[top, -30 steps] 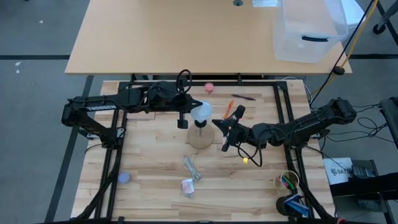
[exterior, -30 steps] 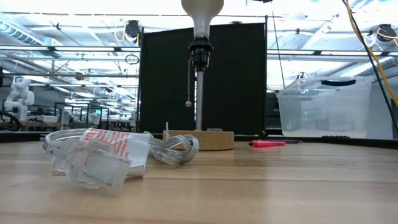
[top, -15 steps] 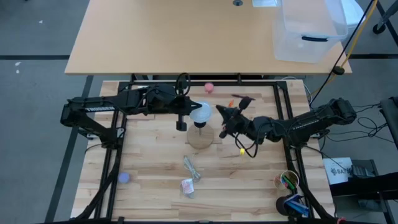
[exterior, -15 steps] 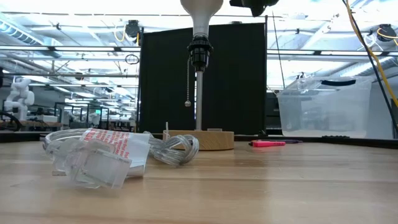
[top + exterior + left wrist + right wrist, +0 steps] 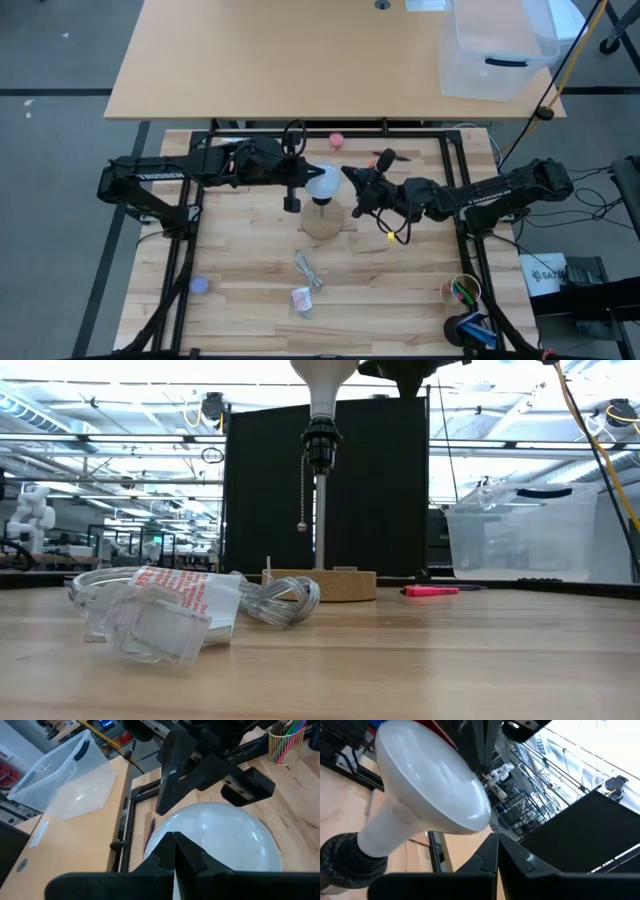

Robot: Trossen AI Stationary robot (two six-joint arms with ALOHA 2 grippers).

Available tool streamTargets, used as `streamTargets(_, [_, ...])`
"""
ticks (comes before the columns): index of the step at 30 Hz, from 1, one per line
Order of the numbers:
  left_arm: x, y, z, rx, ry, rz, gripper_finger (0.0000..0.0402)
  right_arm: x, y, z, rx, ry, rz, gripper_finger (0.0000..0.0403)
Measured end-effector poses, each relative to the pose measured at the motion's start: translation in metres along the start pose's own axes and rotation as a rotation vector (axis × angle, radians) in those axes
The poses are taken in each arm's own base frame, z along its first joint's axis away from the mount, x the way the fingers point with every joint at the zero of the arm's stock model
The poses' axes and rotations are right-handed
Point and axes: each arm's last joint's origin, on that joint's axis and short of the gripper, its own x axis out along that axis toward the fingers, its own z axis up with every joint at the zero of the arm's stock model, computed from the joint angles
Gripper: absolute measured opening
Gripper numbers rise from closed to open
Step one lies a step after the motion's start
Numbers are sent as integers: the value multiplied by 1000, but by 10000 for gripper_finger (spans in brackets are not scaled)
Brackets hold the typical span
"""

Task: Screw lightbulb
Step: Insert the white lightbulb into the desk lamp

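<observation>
The white lightbulb (image 5: 322,182) stands upright in the black socket (image 5: 322,445) of a post on a round wooden disc (image 5: 320,584). In the high view my left gripper (image 5: 304,175) is shut right at the left side of the globe (image 5: 220,835). My right gripper (image 5: 349,179) is shut just to the globe's right. The right wrist view shows its tips (image 5: 496,839) close beside the globe's wide rim (image 5: 470,815). In the low view it shows at the top edge (image 5: 405,370), right of the bulb (image 5: 325,375). My left gripper has its shut fingertips (image 5: 174,837) up against the globe's side, coming slanting down from the table's left; whether they touch it I cannot tell. My right gripper points level from the table's right at the globe's rim; whether it touches I cannot tell.
A pull chain (image 5: 303,500) hangs from the socket. Clear packaging (image 5: 303,298) and a cable (image 5: 308,268) lie near the front, a pink ball (image 5: 337,140) at the back, a blue ball (image 5: 200,285) front left and a pen cup (image 5: 462,290) front right. A pink marker (image 5: 430,590) lies behind the disc.
My right gripper has swung from beside the wooden disc toward the table's far edge and in toward the bulb, rolling about its own line as it went, and stays shut. The bulb and my left gripper have kept still.
</observation>
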Motion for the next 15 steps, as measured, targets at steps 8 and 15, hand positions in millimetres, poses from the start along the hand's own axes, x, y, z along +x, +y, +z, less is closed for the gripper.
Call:
streamTargets(8, [-1,0,0,-7,2,-1,0,-7,7,7,-19,-43,52,0])
streamTargets(15, [0,3,-1,-14,6,9,0,-13,13,14,-21,-94,98,0])
